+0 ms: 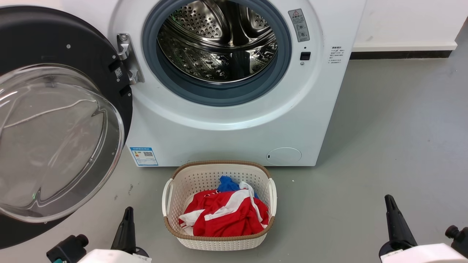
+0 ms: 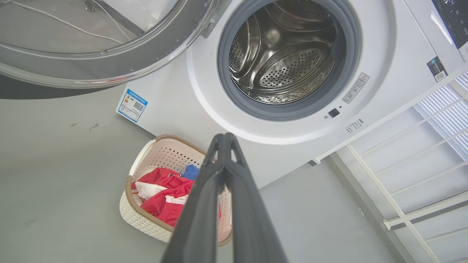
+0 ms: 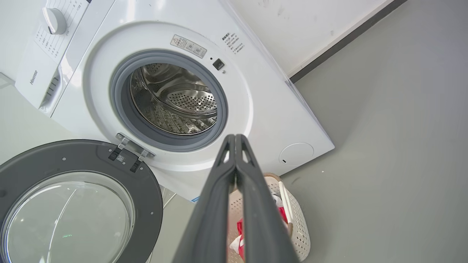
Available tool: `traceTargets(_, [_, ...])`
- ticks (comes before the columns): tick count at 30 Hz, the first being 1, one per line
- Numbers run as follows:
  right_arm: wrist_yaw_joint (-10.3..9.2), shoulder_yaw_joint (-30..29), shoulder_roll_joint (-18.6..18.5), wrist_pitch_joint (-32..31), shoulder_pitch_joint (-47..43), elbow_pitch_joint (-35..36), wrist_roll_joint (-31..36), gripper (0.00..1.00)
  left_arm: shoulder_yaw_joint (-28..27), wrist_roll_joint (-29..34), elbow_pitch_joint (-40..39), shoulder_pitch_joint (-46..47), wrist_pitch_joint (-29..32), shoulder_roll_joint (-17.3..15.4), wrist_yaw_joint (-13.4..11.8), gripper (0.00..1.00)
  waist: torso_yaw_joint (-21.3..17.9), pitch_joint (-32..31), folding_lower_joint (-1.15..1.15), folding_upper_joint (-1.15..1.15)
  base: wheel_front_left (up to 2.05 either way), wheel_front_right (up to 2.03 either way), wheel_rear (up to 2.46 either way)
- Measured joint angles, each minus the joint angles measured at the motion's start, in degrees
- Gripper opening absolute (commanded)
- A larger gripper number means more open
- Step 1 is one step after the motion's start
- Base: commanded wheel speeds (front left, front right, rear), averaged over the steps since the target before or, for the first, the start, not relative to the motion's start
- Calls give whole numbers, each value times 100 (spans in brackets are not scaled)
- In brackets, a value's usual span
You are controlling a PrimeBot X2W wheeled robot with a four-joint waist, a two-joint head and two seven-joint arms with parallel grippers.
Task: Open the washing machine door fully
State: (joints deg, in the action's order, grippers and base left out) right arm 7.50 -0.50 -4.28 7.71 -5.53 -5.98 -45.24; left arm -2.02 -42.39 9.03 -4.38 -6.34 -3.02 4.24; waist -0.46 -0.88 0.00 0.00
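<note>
Both left claw [image 2: 225, 137] and right claw [image 3: 234, 138] pressed together; washing machine [image 3: 263, 109] reads Hisense, door [image 3: 84, 160] open.

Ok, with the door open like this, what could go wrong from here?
1. The door juts out on the robot's left, close above the left gripper. Raising that arm carelessly could knock the door's glass bowl.
2. The laundry basket sits right in front of the washing machine. If the robot rolls forward it could push or tip the basket.
</note>
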Motion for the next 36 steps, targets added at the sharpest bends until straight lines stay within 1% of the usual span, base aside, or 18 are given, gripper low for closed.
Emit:
traceTargets(17, [-1,-62,-27,-282,252,-202,-1291,0,-87,-1293,124,259,322,-4,81,0,9,20,0,0,0,0,0])
traceTargets(36, [-1,-141,-38,-576,555,-385,-2460,0,-196,-2493,248,490,623,-5,152,0,19,43,0,0,0,0,0])
